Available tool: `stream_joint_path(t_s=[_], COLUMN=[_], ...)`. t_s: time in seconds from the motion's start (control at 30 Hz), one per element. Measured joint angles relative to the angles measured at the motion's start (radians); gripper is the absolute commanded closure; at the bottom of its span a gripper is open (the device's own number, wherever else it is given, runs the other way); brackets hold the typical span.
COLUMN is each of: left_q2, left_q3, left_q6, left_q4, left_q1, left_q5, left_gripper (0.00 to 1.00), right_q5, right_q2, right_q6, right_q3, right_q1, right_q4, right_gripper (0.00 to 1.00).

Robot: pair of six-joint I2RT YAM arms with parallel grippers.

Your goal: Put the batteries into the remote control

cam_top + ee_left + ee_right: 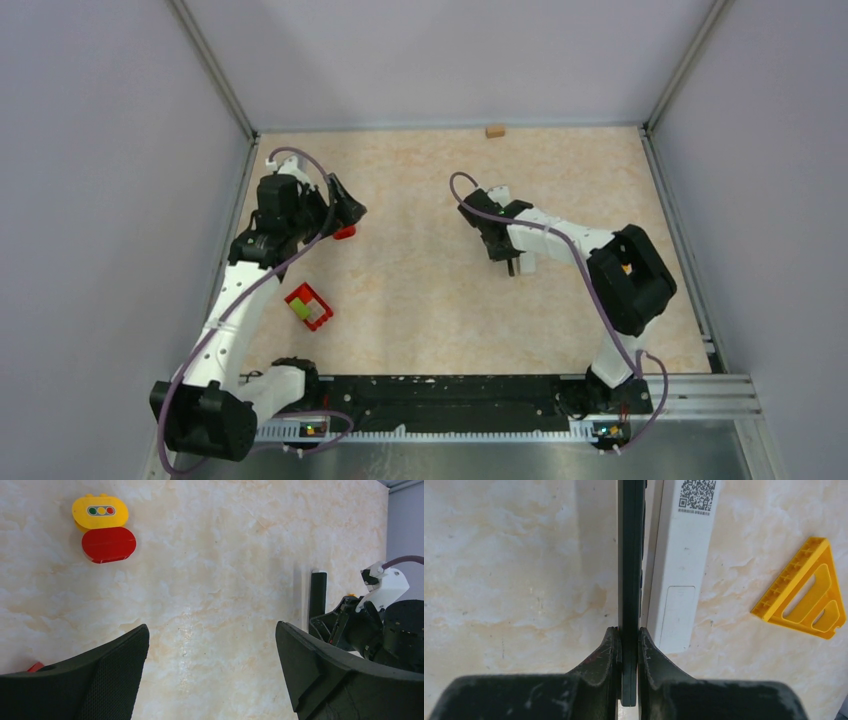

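Clearly the right hand (629, 632) is clamped on a slim black bar (630, 570). Its two fingers (606, 650) press the bar's flat sides near one end, and the bar shows edge-on, running straight away from the hand. The left hand (211, 630) is spread wide and holds nothing, hanging over bare worktop (215, 555).

The only print in view is a QR code (698, 494) on the back of the white remote (681, 580), with a line of small print under it that is too fine to read. Below that is the outline of a closed battery cover.

The white remote lies flat, back up, just right of the held bar, with its near end close beside the right hand's fingertip. A yellow triangle (806, 597) lies further right, apart from it. Ahead of the left hand, a yellow piece (100, 511) with three coloured dots touches a red oval piece (108, 544). From above, a red tray (308, 306) sits near the left arm. I cannot pick out the batteries in any view.
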Motion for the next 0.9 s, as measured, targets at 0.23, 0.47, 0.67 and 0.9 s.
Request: stream_joint_path(t_s=[0.23,0.47,0.67,0.9], left_q2=[0.000,-0.002,-0.021,-0.079], left_q3=[0.021,0.045,0.081,0.129], left_q6=[0.009,0.019,0.032,0.054], left_q4=[-0.014,-0.016,-0.055,-0.127], left_q1=[0.000,0.000,0.000,0.000], left_q5=[0.010,0.057,0.070,0.041], left_gripper=[0.01,0.01,0.01,0.01], right_q5=[0.063,0.031,-0.092,-0.142], right_q2=[0.089,0.135,0.021,-0.346], right_q6=[0.010,0.010,0.011,0.038], right_q3=[0.053,0.078,0.044,-0.071], right_q1=[0.010,0.013,0.013,-0.005], right_q4=[-0.014,-0.009,0.039,0.100], right_gripper=[0.74,0.47,0.42,0.31])
